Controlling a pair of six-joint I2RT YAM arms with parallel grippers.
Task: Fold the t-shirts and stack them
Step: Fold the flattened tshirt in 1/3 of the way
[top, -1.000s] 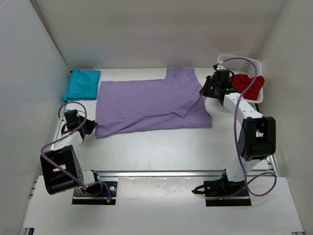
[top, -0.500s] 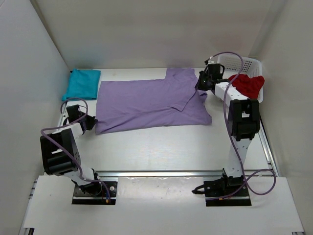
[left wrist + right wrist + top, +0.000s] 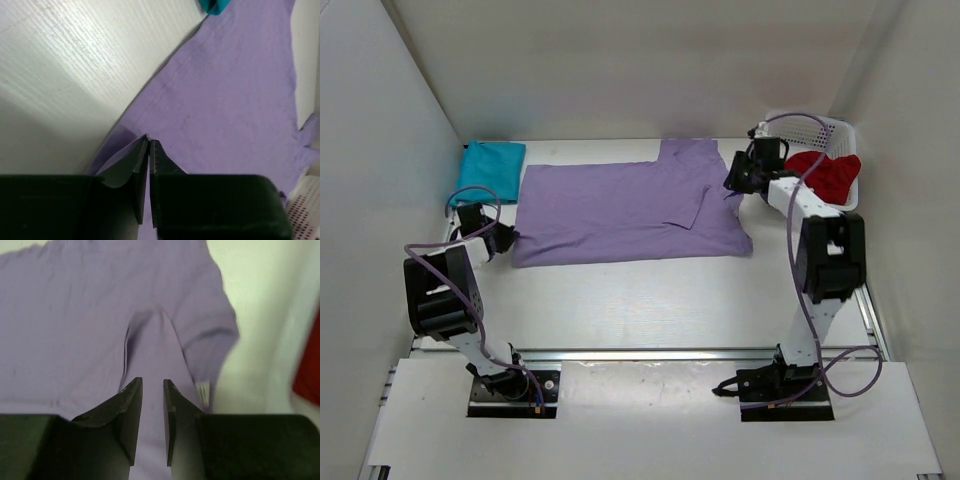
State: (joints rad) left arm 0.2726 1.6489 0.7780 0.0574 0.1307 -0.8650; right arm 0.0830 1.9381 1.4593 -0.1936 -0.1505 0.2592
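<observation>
Still handling the purple shirt (image 3: 620, 210), now pulled flat across the tabletop (image 3: 640, 300) and ready to fold: right end effector (image 3: 152, 382) parted at the far-right sleeve, left end effector (image 3: 149, 140) barely cracked, hold unclear.

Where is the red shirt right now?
Seen from above, the red t-shirt sits in the white basket at the far right corner, beside the right gripper.

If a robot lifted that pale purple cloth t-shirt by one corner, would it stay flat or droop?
Likely droop: the pale purple cloth t-shirt lies limp with a creased sleeve. Probably light, since it looks thin. Pushed, it may bunch.
</observation>
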